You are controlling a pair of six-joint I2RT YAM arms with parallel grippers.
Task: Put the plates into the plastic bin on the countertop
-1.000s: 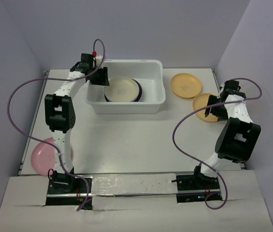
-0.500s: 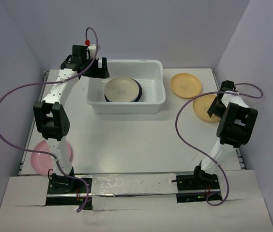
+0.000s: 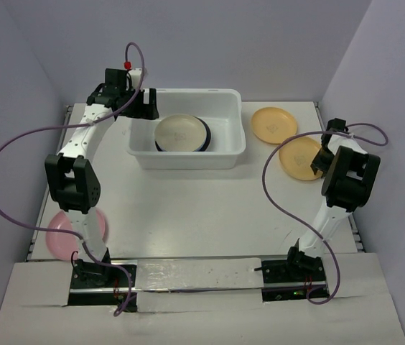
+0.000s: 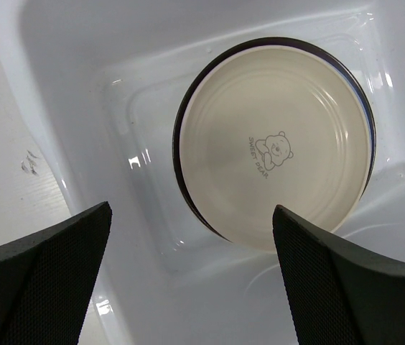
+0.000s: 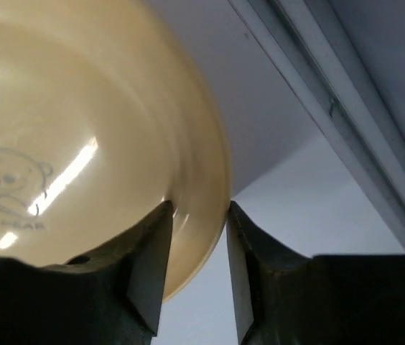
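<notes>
Two yellow-orange plates are lying on the right side of the white counter (image 3: pixel 188 208). The far yellow-orange plate (image 3: pixel 275 124) is sitting toward the back, and the near yellow-orange plate (image 3: pixel 297 154) is lying just in front of it, touching it, with the right jaws reaching in at its right edge. Seen from the right wrist, this near plate (image 5: pixel 80 108) is showing a glossy surface with a faint bear outline. Its upturned rim is running between the two dark fingers (image 5: pixel 145 280), one on each side; whether they are pinching the rim or only straddling it cannot be told. The plastic bin (image 3: pixel 188 154), white with rounded corners and a rolled rim, is standing at the back middle of the counter. On its floor a cream plate (image 4: pixel 274 144) is resting on a dark plate (image 4: pixel 177 144), whose edge is peeking out around it. The cream plate is round and shallow, showing faint concentric ridges and a small bear drawing lettered "SWEET BEAR". The left jaws are hanging spread wide over the bin's left end, grasping nothing, their mesh-textured fingers (image 4: pixel 44 280) framing the stack from above. A pink plate (image 3: pixel 59 233) is lying at the counter's near left edge, partly hidden behind the left arm (image 3: pixel 77 183).
</notes>
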